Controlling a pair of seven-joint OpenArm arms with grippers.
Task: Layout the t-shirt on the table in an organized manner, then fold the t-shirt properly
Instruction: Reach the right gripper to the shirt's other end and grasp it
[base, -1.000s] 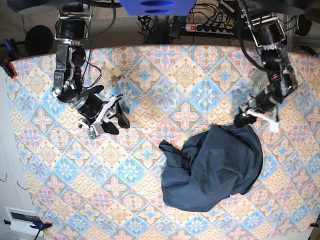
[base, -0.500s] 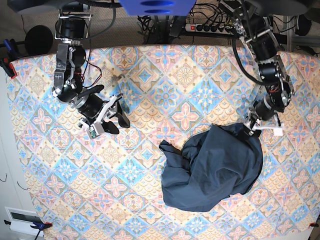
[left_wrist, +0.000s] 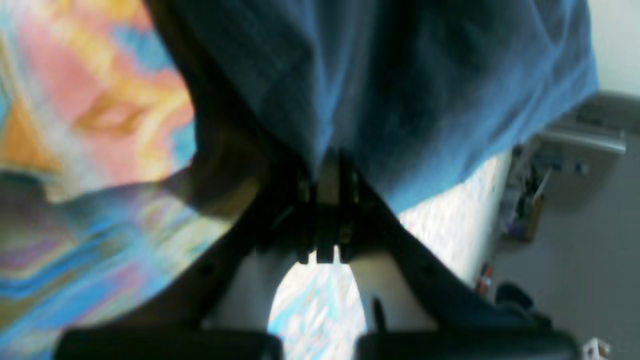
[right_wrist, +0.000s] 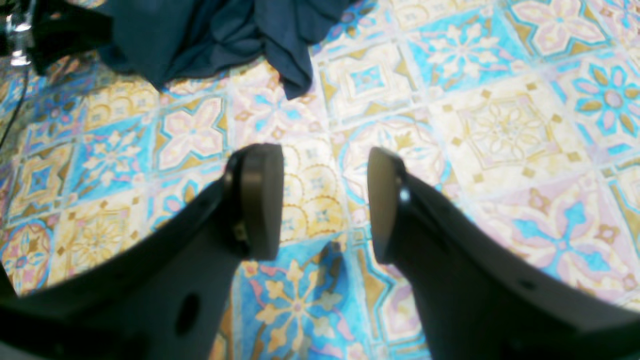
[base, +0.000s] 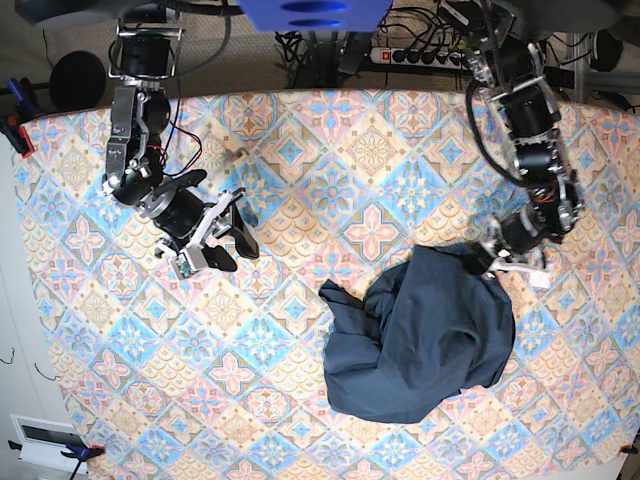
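Base view is showing the t-shirt (base: 425, 335) lying crumpled in a dark heap on the surface (base: 330, 200), with the left gripper (base: 497, 258) sitting at the heap's upper corner, its jaws closed and pinching the cloth there. Left wrist view is looking along those shut jaws: the t-shirt (left_wrist: 400, 80) is draping away from their tips in blue folds, the left gripper (left_wrist: 327, 185) is biting a fold at its edge, and the patterned surface (left_wrist: 90, 130) is spreading out blurred on one side of the jaws. Right wrist view is showing the right gripper (right_wrist: 320, 200) hovering over the bare surface (right_wrist: 500, 130), its jaws standing apart with nothing between them, only tiles showing through the gap. Well ahead of those open jaws, the t-shirt (right_wrist: 220, 35) is lying with a pointed flap hanging toward them. From the base view, the right gripper (base: 225, 238) is sitting well apart from the garment, with several tiles lying between its jaws and the nearest fold.
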